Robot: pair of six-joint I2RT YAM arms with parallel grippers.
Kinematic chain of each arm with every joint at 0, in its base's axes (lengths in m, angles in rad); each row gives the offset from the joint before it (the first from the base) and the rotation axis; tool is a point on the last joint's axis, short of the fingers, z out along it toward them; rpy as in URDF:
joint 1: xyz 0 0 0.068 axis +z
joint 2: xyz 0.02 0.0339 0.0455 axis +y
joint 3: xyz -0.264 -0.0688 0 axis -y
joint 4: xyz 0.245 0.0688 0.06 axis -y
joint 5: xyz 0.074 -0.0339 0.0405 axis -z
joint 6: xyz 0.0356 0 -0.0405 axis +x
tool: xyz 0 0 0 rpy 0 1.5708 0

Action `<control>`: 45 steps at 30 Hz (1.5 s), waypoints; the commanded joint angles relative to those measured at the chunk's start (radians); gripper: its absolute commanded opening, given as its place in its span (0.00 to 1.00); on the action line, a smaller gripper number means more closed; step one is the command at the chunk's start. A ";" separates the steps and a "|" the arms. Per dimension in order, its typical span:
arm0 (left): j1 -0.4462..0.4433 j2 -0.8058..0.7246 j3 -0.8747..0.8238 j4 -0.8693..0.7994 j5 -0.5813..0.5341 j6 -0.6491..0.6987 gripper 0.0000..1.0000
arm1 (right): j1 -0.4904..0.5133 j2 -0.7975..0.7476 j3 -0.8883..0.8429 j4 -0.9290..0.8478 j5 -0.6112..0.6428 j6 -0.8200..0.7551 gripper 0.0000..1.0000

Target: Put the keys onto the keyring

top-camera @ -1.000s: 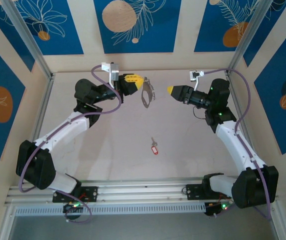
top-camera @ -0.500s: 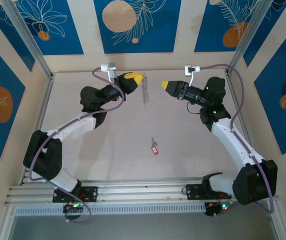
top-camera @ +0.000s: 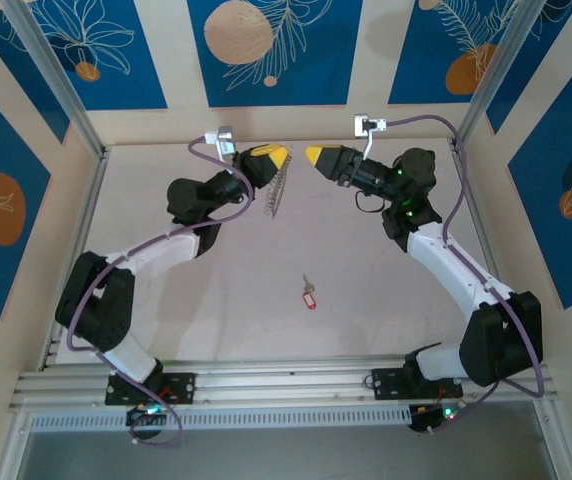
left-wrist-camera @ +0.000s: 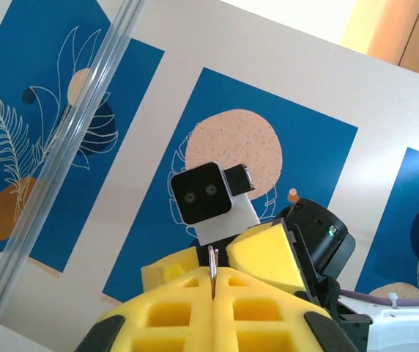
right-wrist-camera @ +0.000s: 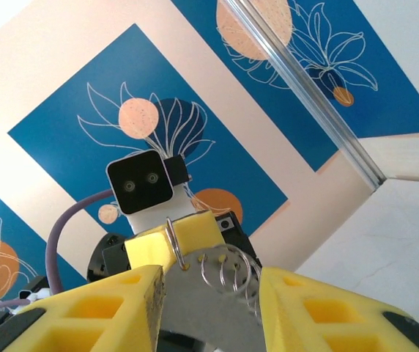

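Keyring hung pinched tight in your left gripper, with the right gripper half open just beside it. Keys lay on the table, well apart. I'd have squared those jaws on the loop's bare edge before squeezing.

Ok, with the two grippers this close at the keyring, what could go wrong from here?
1. The left gripper pinches the keyring by a thin edge, so a nudge from the open right gripper could twist it loose.
2. The two grippers nearly meet tip to tip in the top view; they may collide.
3. The keys lie on the table, far from both grippers; if both clamp the keyring, neither is free to fetch them.
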State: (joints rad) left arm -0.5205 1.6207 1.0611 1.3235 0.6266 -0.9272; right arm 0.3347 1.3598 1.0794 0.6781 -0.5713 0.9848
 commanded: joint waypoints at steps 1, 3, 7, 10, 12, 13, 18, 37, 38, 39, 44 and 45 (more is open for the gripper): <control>-0.013 0.006 0.037 0.083 -0.001 -0.022 0.00 | 0.024 0.011 0.046 0.078 0.015 0.025 0.40; -0.015 0.007 0.040 0.082 0.001 -0.022 0.00 | 0.033 0.013 0.051 0.079 0.015 0.021 0.40; -0.019 0.009 0.044 0.082 0.004 -0.023 0.00 | 0.048 0.019 0.058 0.079 0.016 0.019 0.38; -0.022 0.008 0.045 0.082 0.007 -0.024 0.00 | 0.058 0.027 0.063 0.081 0.014 0.019 0.36; -0.024 0.009 0.046 0.083 0.005 -0.023 0.00 | 0.062 0.031 0.066 0.077 0.011 0.019 0.34; -0.023 0.009 0.047 0.083 0.005 -0.023 0.00 | 0.064 0.033 0.068 0.076 0.010 0.019 0.33; -0.028 0.011 0.050 0.083 0.006 -0.021 0.00 | 0.070 0.044 0.076 0.075 -0.002 0.023 0.25; -0.006 -0.045 0.069 -0.133 0.069 0.079 0.30 | -0.008 0.003 0.133 -0.185 -0.082 -0.133 0.00; 0.003 -0.057 0.069 -0.164 0.078 0.091 0.34 | -0.018 -0.002 0.145 -0.234 -0.100 -0.162 0.00; 0.009 -0.067 0.071 -0.193 0.088 0.104 0.36 | -0.026 -0.005 0.157 -0.279 -0.117 -0.190 0.00; 0.041 -0.111 0.098 -0.380 0.149 0.194 0.45 | -0.059 -0.020 0.221 -0.531 -0.197 -0.364 0.00; 0.047 -0.115 0.107 -0.419 0.161 0.211 0.46 | -0.063 -0.020 0.234 -0.575 -0.206 -0.399 0.00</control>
State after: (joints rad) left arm -0.4931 1.5478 1.1187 1.0256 0.7254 -0.7979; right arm 0.2798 1.3754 1.2575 0.2852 -0.7059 0.7345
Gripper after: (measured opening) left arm 0.458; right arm 0.064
